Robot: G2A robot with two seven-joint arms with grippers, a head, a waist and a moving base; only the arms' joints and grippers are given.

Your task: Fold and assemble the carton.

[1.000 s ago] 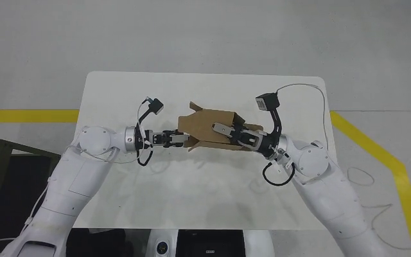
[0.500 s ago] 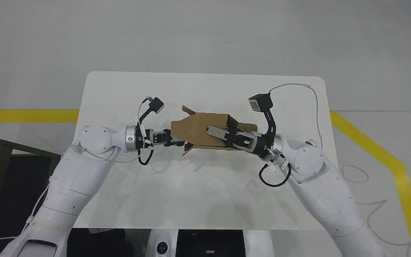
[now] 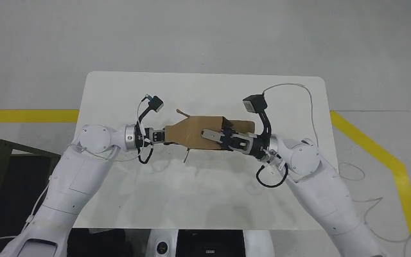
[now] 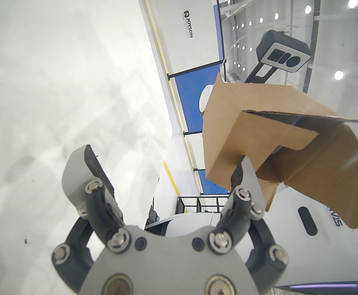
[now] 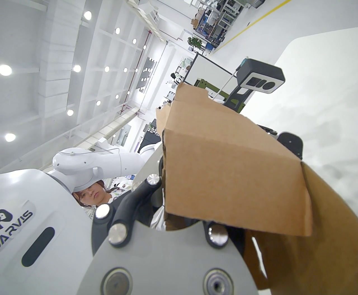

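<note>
Fingers [image 4: 81,178] of the left gripper [image 4: 165,159] stand wide apart; one of them touches a low corner of the carton [image 4: 251,134], and the other points out over the white surface. The right gripper [image 3: 212,134] has its fingers clamped on a wall of the carton; one finger lies flat on the top side, and the other is hidden under the cardboard.

From above, the brown carton [image 3: 186,132] is over the middle of the surface [image 3: 192,205], between the two grippers; the left gripper [image 3: 162,136] is at one end and the right one at the other. It is partly folded, with loose flaps at both ends; I cannot tell if it touches the surface.

The surface has round corners; the floor [image 3: 192,32] around it is grey, and a yellow line [image 3: 38,115] runs on it.

The left wrist view shows a white wall [image 4: 201,42] with blue boards [image 4: 193,111] along it and small round lamps [image 4: 338,75] up high. The right wrist view shows more lamps [image 5: 5,69] in a tall white ceiling; a green plant [image 5: 195,42] and racks [image 5: 221,14] are far off.

Dark letters [image 4: 188,24] are printed on the white wall, next to a small round mark.
</note>
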